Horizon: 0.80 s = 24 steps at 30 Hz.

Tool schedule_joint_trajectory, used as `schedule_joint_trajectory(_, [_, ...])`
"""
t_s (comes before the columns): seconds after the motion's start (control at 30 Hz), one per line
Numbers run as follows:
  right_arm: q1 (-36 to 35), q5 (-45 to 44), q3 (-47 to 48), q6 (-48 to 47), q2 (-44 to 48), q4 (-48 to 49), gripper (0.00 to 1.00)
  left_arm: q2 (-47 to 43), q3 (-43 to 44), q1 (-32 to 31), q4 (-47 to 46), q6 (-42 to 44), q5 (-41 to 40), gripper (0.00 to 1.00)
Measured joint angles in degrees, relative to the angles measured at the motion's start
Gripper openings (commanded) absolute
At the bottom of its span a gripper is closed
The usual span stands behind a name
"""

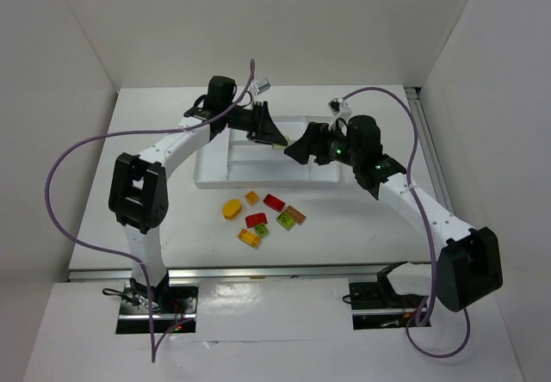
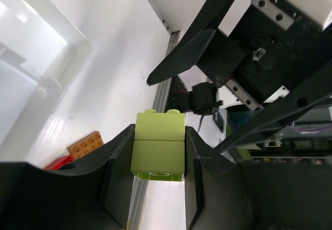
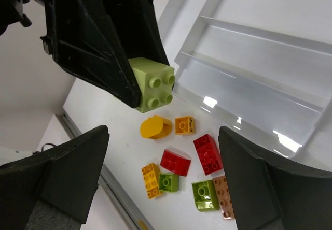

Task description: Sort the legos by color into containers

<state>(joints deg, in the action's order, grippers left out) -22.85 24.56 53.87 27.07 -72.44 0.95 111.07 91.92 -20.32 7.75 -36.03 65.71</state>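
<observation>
White table (image 1: pixel 362 240) holds 8 loose bricks (image 1: pixel 274 201); tray (image 3: pixel 259 59) looks empty; left gripper (image 2: pixel 159 134) clamps 2 stacked pale green bricks (image 3: pixel 150 85), right gripper (image 3: pixel 163 130) spread apart.

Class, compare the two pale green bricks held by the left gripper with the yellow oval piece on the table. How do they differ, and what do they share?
The pale green bricks are square-cornered with four studs; the yellow oval piece is rounded. The bricks are clamped in the left gripper, off the table; the oval piece lies loose on the table. None lies in the white tray.
</observation>
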Motion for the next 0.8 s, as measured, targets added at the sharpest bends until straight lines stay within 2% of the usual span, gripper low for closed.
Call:
schedule_joint_trajectory(0.2, [4.2,0.9,2.6,9.4,-1.6,-2.5,0.91,-2.9,0.4,0.0,7.0,13.1,-6.1,0.00])
schedule_joint_trajectory(0.37, [7.5,8.0,2.6,21.8,-4.9,0.0,0.93,-7.7,-2.0,0.0,8.5,25.9,-12.0,0.00])
schedule_joint_trajectory(0.57, [8.0,18.8,-0.6,33.9,-11.4,10.3,0.94,-10.8,-2.3,-0.4,9.1,37.9,-15.0,0.00])
schedule_joint_trajectory(0.8, [8.1,26.4,-1.7,43.1,-14.5,23.0,0.95,-12.7,-2.3,-1.7,11.9,48.0,-16.0,0.00])
